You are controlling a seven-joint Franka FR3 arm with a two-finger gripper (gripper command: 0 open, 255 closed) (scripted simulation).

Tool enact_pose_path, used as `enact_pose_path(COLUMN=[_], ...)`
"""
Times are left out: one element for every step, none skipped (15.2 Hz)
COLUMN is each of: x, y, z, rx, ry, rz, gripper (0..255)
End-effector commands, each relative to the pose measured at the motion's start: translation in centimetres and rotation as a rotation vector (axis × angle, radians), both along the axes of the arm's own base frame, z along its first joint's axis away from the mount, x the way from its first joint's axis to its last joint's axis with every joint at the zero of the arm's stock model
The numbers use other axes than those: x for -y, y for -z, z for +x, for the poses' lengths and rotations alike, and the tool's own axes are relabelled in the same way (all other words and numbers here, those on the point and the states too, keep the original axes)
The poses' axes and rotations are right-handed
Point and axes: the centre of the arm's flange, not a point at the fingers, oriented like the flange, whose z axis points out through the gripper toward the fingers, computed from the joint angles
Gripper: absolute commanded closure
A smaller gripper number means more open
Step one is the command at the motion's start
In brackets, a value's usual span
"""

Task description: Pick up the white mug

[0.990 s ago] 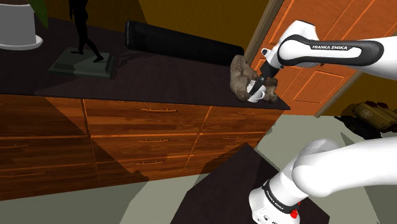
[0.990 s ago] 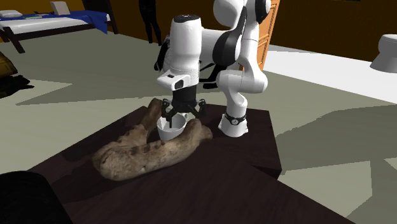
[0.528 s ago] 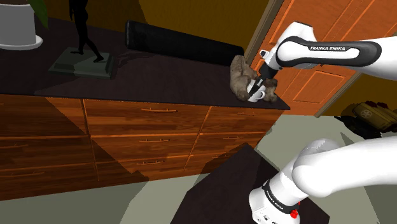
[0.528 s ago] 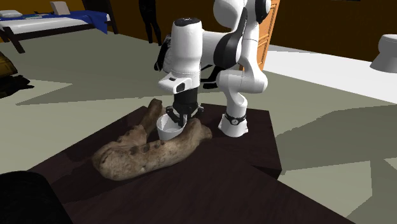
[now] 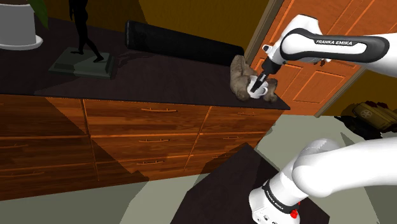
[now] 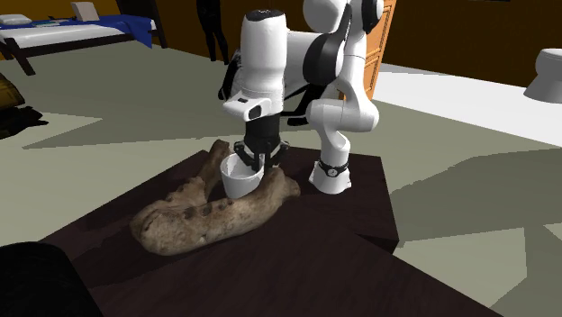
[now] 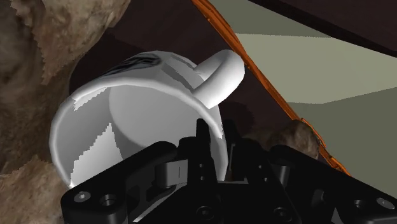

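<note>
The gripper point(image 6: 256, 162) has come up a little in the last half-second, bringing the mug point(image 6: 238, 180) with it. Smooth, white and rounded, with a loop handle point(image 7: 219, 76), the mug hangs tilted from the black fingers, which are clamped on its wall, one inside the rim and one outside. It sits just over the hollow of a rough, brown, bark-like lump point(image 6: 194, 221) at the corner of a dark dresser top point(image 5: 159, 76); whether it touches the lump cannot be told. Wooden drawers point(image 5: 143, 137) lie below, an orange panelled door point(image 5: 318, 76) behind.
</note>
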Motion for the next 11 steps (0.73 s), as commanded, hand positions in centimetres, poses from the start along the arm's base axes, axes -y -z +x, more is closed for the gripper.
enact_pose_path(x=[-0.1,-0.1,-0.1,-0.1,-0.1,-0.1,-0.1,-0.1,-0.1,-0.1,-0.1], y=[-1.0,-1.5,-2.1,-2.6,-3.1,-3.6,-4.2,-4.7,-5.2,-5.3,-5.3], z=[0.0,0.0,0.0,0.0,0.0,0.0,0.0,0.0,0.0,0.0,0.0], rx=[0.0,0.0,0.0,0.0,0.0,0.0,0.0,0.0,0.0,0.0,0.0], ry=[0.0,0.0,0.0,0.0,0.0,0.0,0.0,0.0,0.0,0.0,0.0], rz=[0.0,0.0,0.0,0.0,0.0,0.0,0.0,0.0,0.0,0.0,0.0], gripper=[255,255,255,255,255,255,255,255,255,255,255])
